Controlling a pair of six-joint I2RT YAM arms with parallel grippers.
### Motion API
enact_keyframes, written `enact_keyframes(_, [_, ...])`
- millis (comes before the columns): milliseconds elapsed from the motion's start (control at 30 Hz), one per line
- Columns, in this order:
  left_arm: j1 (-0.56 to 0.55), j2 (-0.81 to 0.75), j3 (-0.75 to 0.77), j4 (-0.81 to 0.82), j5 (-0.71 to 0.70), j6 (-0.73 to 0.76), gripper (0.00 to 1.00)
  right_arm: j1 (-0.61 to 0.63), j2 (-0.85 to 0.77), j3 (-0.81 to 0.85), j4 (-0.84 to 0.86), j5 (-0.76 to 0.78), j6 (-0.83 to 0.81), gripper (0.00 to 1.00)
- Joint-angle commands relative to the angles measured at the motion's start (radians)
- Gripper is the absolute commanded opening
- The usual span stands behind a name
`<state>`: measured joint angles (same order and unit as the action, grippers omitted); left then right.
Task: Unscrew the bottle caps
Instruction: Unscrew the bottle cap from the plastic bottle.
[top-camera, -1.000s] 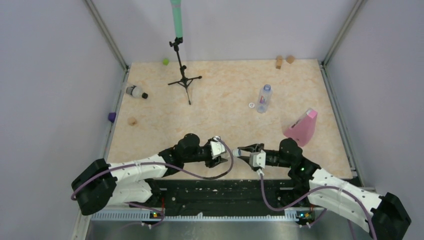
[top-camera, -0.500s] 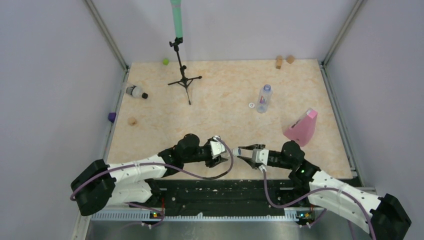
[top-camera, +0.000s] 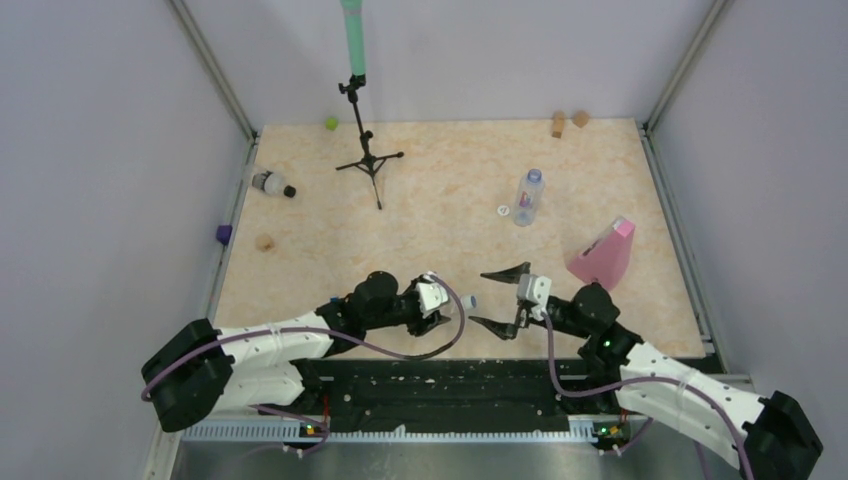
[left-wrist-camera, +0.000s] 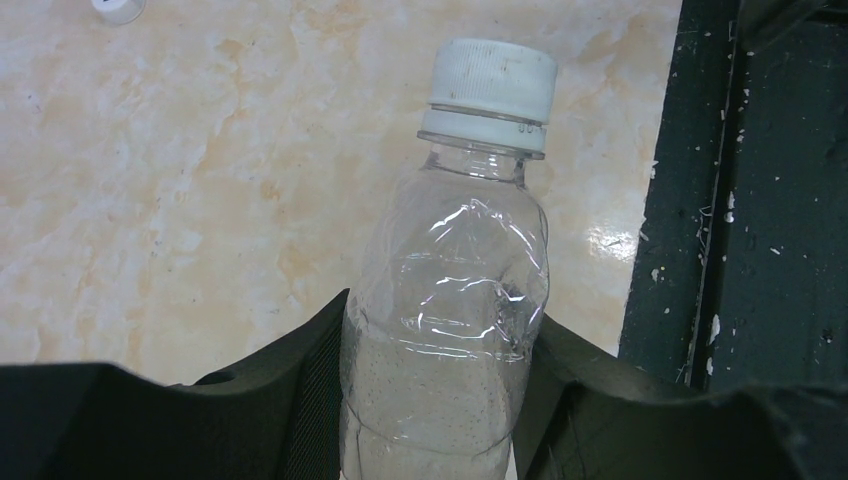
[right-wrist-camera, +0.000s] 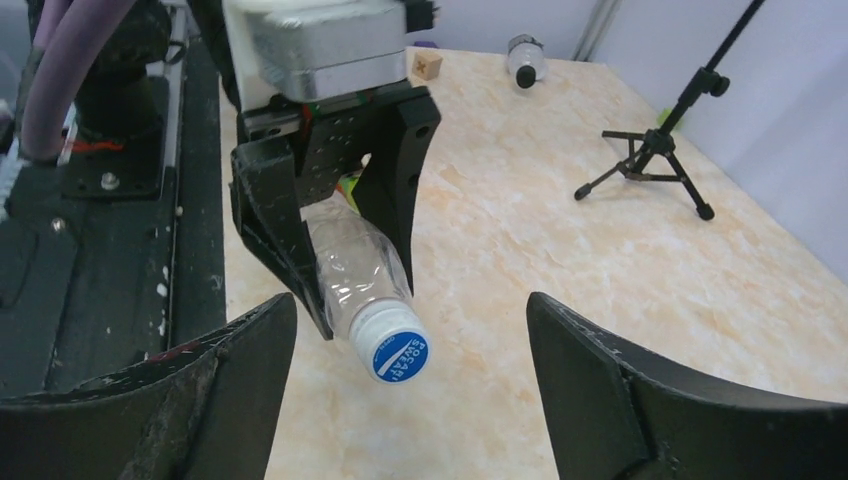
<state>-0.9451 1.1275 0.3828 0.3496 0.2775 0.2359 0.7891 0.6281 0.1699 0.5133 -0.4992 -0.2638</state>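
My left gripper (top-camera: 440, 305) is shut on a small clear bottle (left-wrist-camera: 450, 300) that lies level and points right. Its white cap (left-wrist-camera: 492, 85), blue on top (right-wrist-camera: 393, 345), sits on the neck. My right gripper (top-camera: 500, 297) faces that cap with its jaws wide open, one on either side and a little short of it, touching nothing. A second bottle (top-camera: 528, 197) with a label band stands mid-table with a loose white cap (top-camera: 503, 210) beside it. A third bottle (top-camera: 270, 184) with a black cap (top-camera: 290, 191) lies at the left edge.
A black tripod stand (top-camera: 368, 160) rises at the back left. A pink wedge (top-camera: 603, 255) sits behind my right arm. Small blocks lie about: tan (top-camera: 264, 241), purple (top-camera: 223, 234), green (top-camera: 330, 123), tan (top-camera: 568, 121). The black base rail (top-camera: 450, 375) borders the near edge.
My right gripper was shut on the held bottle's cap; it has opened wide and risen slightly. The cap remains on the bottle. The left arm has not moved.
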Motion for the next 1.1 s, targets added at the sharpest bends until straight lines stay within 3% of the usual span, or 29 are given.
enact_keyframes(0, [-0.003,-0.026,-0.018,0.079,-0.036,-0.024,0.00,0.003,-0.016,0.022,0.082,0.104,0.211,0.87])
enact_keyframes(67, [-0.003,-0.027,-0.024,0.089,-0.039,-0.026,0.00,0.003,-0.011,0.033,0.059,0.184,0.305,0.97])
enact_keyframes(200, [-0.003,-0.042,-0.031,0.092,-0.047,-0.032,0.00,0.003,0.012,0.091,-0.049,0.422,0.514,0.99])
enact_keyframes(367, [-0.003,-0.066,-0.052,0.123,-0.080,-0.049,0.00,0.002,0.077,0.241,-0.426,0.714,0.963,0.99])
enact_keyframes(433, [-0.003,-0.077,-0.052,0.120,-0.082,-0.042,0.00,0.001,0.114,0.274,-0.506,0.706,1.070,0.99])
enact_keyframes(533, [-0.003,-0.096,-0.050,0.108,-0.092,-0.047,0.00,0.001,0.176,0.314,-0.504,0.602,1.094,0.99])
enact_keyframes(633, [-0.003,-0.113,-0.053,0.109,-0.095,-0.050,0.00,0.001,0.213,0.317,-0.509,0.597,1.169,0.99])
enact_keyframes(733, [-0.003,-0.132,-0.053,0.103,-0.090,-0.053,0.00,0.001,0.223,0.290,-0.506,0.642,1.254,0.99])
enact_keyframes(867, [-0.003,-0.161,-0.065,0.119,-0.095,-0.053,0.00,0.001,0.135,0.300,-0.686,0.835,1.489,0.99])
enact_keyframes(1000, [-0.003,-0.178,-0.074,0.136,-0.094,-0.052,0.00,0.001,-0.033,0.091,-0.355,0.796,1.513,0.99])
enact_keyframes(1067, [-0.003,-0.185,-0.071,0.123,-0.096,-0.052,0.00,-0.001,-0.074,0.073,-0.347,0.797,1.518,0.99])
